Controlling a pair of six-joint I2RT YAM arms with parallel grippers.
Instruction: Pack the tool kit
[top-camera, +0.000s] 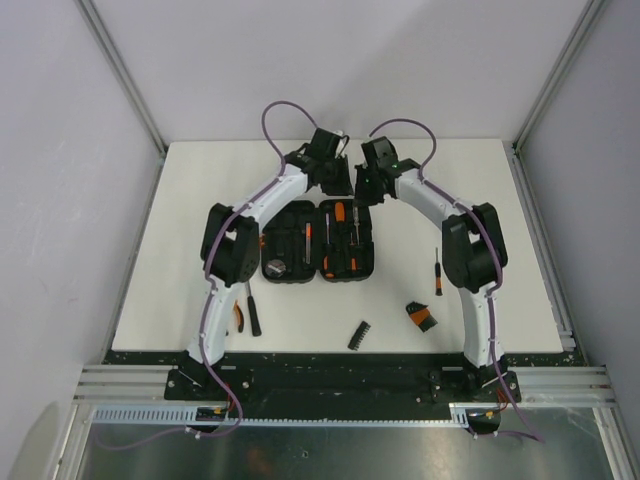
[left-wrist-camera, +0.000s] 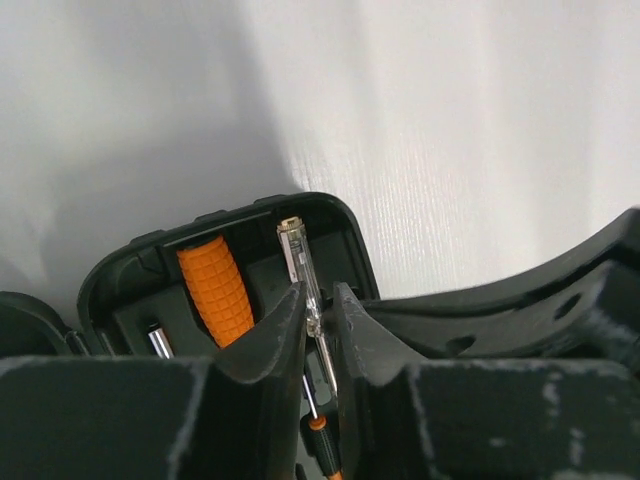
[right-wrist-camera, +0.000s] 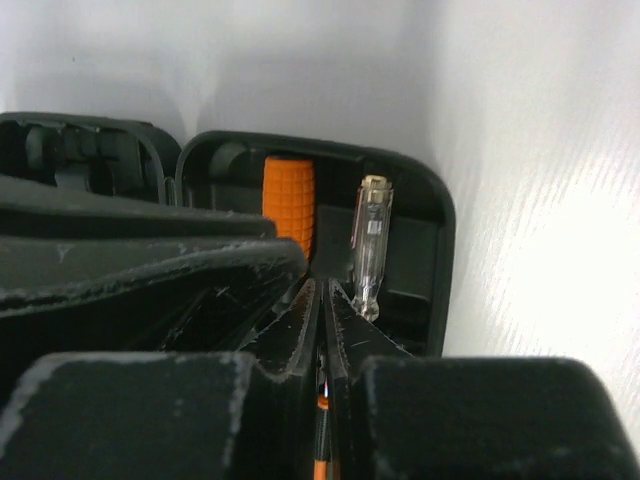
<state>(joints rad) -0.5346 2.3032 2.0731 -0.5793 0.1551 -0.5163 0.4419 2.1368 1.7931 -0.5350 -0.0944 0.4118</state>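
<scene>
**A:** White table (top-camera: 200, 200) noted. The black case (top-camera: 268, 240) is laid open and flat at its middle, with several slots filled. Both arms are bent over its far end.

**B:** Claws?

**A:** Left claw (left-wrist-camera: 318, 300): the fingers are set a little apart, and a clear tester (left-wrist-camera: 293, 250) is seen in the gap. Whether it is pinched or only lying below cannot be told. Right claw (right-wrist-camera: 321, 292): the fingers are drawn almost together, and a thin orange-banded shaft is glimpsed in the slit. A grip cannot be told there either.

**B:** The relation that matters for the next move?

**A:** The tester is found at the far end of the case's right half, just right of an orange handle (left-wrist-camera: 213, 290). Its long axis runs near to far, in line with the left claw's gap. From the right claw it is offset just to the right of the fingers. The left claw is judged the nearer.

**B:** Anything left out?

**A:** A small screwdriver (top-camera: 437, 272) is seen left of the right arm and a bit strip (top-camera: 359, 335) near the front edge. Neither is packed yet.
</scene>
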